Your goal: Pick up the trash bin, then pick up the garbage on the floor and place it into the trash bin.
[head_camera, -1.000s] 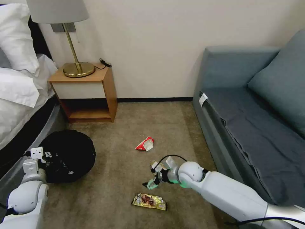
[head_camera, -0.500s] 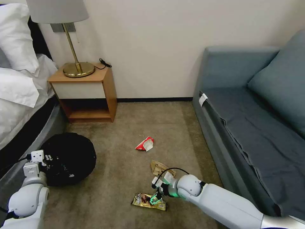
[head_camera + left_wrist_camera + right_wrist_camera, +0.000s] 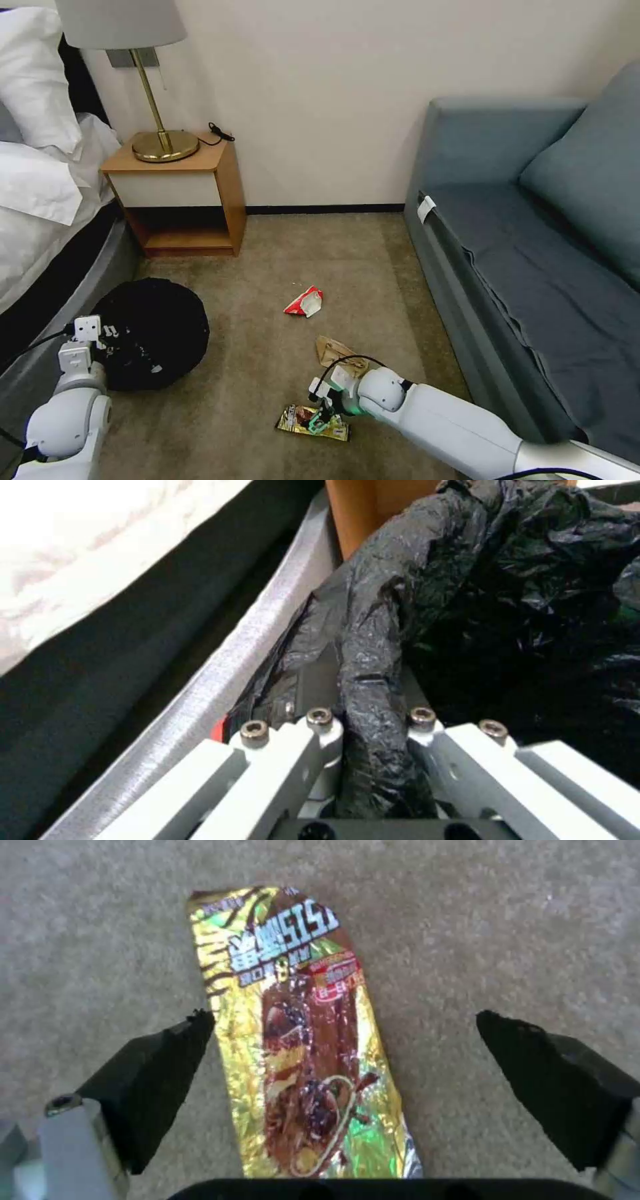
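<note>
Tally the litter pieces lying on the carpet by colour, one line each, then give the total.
Gold-brown snack wrapper, under the open right gripper: 1
Red-and-white wrapper: 1
Tan crumpled paper: 1
Total: 3
The left gripper is shut on the trash bin liner.

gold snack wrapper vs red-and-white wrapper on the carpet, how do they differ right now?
The gold snack wrapper lies flat and long; the red-and-white wrapper is crumpled into a small lump. The right gripper hangs open over the gold one, fingers on either side; the red-and-white one lies apart, nearer the wall. Both rest on the carpet, outside the trash bin, which the left gripper grips by its bag.
</note>
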Robot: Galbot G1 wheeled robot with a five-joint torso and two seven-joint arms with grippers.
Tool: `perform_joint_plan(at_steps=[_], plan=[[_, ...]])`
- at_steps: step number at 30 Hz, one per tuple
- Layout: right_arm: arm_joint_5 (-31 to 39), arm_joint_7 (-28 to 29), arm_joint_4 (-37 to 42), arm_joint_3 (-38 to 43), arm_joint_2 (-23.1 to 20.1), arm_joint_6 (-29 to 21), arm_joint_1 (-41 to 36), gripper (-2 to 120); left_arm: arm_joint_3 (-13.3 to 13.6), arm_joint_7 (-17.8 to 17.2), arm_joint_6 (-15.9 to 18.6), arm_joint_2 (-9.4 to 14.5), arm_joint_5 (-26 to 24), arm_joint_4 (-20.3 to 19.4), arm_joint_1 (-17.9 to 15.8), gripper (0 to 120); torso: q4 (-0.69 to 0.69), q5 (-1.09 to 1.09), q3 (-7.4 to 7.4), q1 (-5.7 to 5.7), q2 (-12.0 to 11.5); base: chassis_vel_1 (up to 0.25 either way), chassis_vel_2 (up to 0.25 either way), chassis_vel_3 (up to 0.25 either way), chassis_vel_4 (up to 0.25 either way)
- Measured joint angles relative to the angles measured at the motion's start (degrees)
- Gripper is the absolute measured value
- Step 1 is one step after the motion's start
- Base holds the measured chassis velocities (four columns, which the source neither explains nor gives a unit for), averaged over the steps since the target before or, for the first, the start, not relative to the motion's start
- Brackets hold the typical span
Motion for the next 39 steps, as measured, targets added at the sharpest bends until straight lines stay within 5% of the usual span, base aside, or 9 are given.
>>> perform_joint_plan(at_steps=[24, 39], plan=[[-5.57, -1.46, -5.04, 1.35, 3.17, 1.23, -1.49, 99, 0.25, 0.10, 0.04, 0.50, 0.11, -0.11, -0.10, 4, 0.00, 0.00, 0.00, 0.00, 0.00, 0.000, 0.000, 0.000, 0.000], [-6.48, -2.15, -5.26, 2.28, 2.90, 1.71, -2.00, 48, 0.68, 0.16, -0.22, 0.41, 0.07, 0.72, -0.69, 4, -0.01, 0.00, 0.00, 0.00, 0.01, 0.000, 0.000, 0.000, 0.000]])
